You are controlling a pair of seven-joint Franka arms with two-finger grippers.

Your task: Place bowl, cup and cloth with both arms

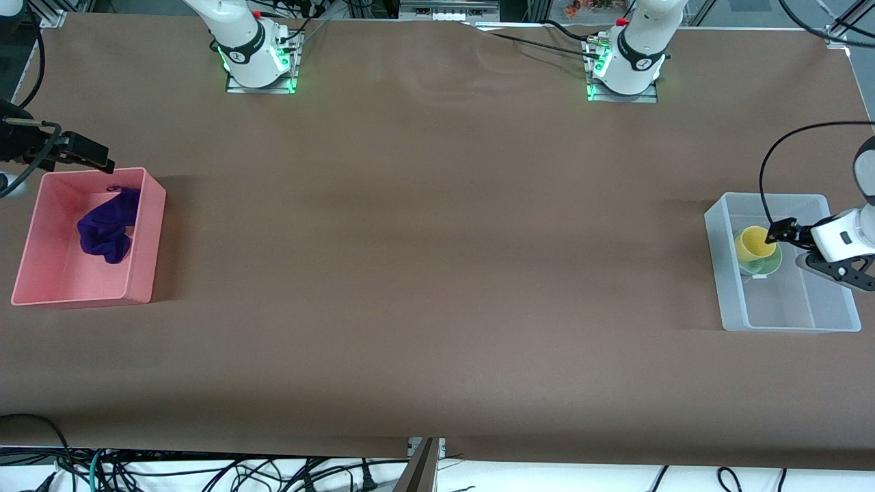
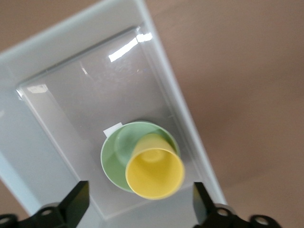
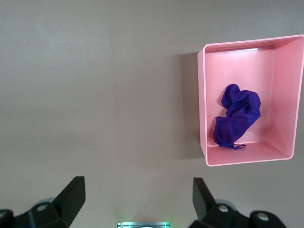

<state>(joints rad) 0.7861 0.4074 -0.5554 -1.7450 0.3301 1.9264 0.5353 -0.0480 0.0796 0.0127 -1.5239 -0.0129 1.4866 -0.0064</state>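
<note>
Yellow cup [image 2: 155,173] sits tilted inside the mint-green bowl [image 2: 116,154]; both rest on the floor of the clear plastic bin [image 1: 837,318] at the left arm's end of the bench. Cup leans toward one side of the bowl, not upright. A small white label or tab shows at the bowl's rim.

Purple cloth [image 1: 107,228] lies crumpled in the pink bin [image 1: 82,294] at the right arm's end of the bench, bunched against one wall, one corner trailing up toward the rim.

Left tool [image 2: 140,204] hangs over the clear bin just above the cup, jaws spread wide and released, nothing between them. Right tool [image 3: 137,202] is over bare bench beside the pink bin, jaws wide, empty; this arm appears to be waiting.

Judgement: all three items look placed: cup and bowl nested in one bin, cloth in the other. What seems left is only for the left arm to lift clear without catching the tilted cup.

Bench [image 1: 437,273]: brown matte covering, faint creases near the arm bases, the two bins well apart at either end. Both bases show green lights. Loose cables lie off the bench edge nearest the front camera; metal framing and more cabling run along the edge by the bases.
</note>
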